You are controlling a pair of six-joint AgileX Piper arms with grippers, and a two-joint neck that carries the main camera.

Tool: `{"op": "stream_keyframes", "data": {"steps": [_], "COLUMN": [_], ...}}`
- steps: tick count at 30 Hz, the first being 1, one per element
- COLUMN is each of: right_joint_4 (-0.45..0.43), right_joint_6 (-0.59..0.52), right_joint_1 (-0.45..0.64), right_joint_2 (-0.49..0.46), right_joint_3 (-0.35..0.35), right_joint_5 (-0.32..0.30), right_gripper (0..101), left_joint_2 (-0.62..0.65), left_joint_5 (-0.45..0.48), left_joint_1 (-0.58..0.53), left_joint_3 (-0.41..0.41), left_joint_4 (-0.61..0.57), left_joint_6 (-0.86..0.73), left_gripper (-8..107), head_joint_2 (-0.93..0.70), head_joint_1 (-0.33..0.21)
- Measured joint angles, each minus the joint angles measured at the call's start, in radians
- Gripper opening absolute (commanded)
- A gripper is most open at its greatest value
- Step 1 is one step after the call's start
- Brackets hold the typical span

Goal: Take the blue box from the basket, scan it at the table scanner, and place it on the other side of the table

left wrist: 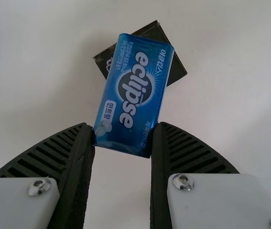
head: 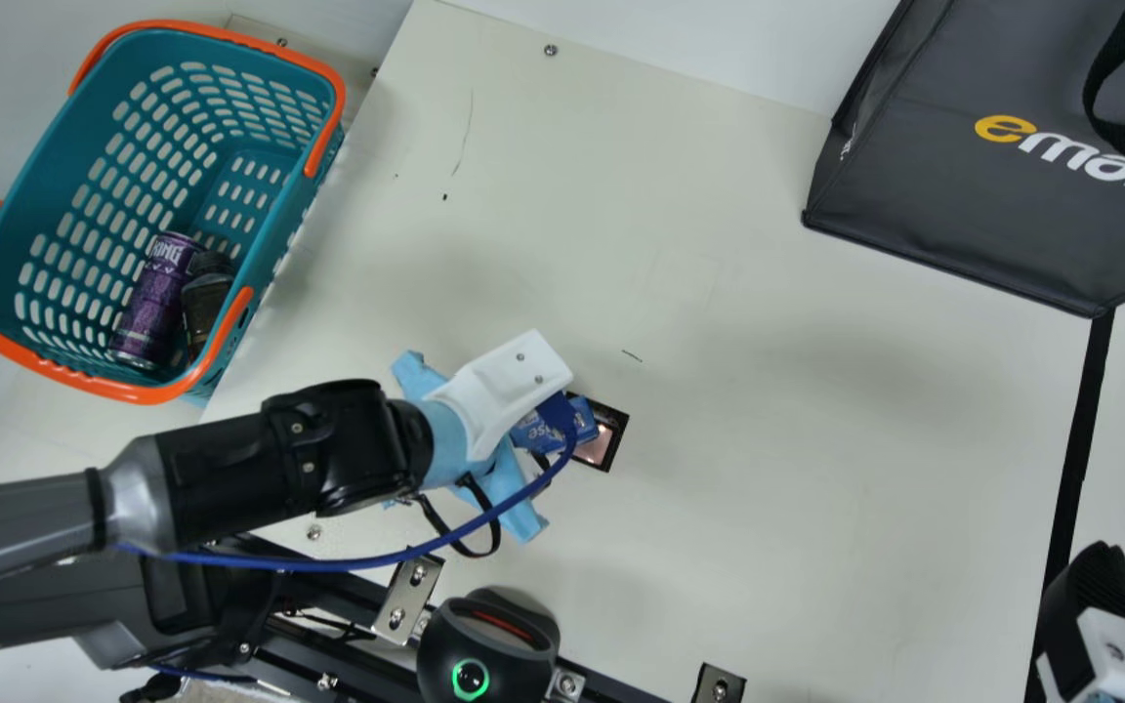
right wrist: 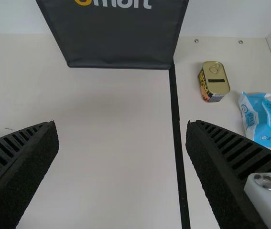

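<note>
Left arm (head: 318,449) is nearest to the camera; its end effector (left wrist: 123,138) grips the blue box (left wrist: 135,95) above the bench (head: 816,391), away from the scanner (head: 489,654). So the basket (head: 294,244) step is done; placing remains. Whether scanning is finished, I cannot tell. Right end effector (right wrist: 121,131) is open. In main view, the box is partly hidden.
</note>
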State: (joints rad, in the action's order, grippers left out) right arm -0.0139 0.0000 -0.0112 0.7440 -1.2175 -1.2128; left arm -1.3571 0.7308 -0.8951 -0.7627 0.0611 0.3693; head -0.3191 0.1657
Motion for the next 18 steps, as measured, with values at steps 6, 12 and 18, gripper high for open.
{"op": "stream_keyframes", "data": {"steps": [6, 12, 18], "right_joint_4": [0.000, 0.000, 0.000], "right_joint_6": [0.000, 0.000, 0.000], "right_joint_1": [0.000, 0.000, 0.000], "right_joint_2": [0.000, 0.000, 0.000], "right_joint_3": [0.000, 0.000, 0.000], "right_joint_5": [0.000, 0.000, 0.000], "right_gripper": [95, 95, 95], "left_joint_2": [-0.039, -0.072, -0.101], "left_joint_5": [-0.025, -0.046, -0.061], "left_joint_1": [-0.025, -0.053, -0.081], "left_joint_3": [-0.007, -0.012, -0.019], "left_joint_4": [0.017, 0.043, 0.072], "left_joint_6": [0.074, 0.160, 0.246], "left_gripper": [-8, -8, -8], "head_joint_2": [0.000, 0.000, 0.002], "head_joint_1": [0.000, 0.000, 0.000]}}
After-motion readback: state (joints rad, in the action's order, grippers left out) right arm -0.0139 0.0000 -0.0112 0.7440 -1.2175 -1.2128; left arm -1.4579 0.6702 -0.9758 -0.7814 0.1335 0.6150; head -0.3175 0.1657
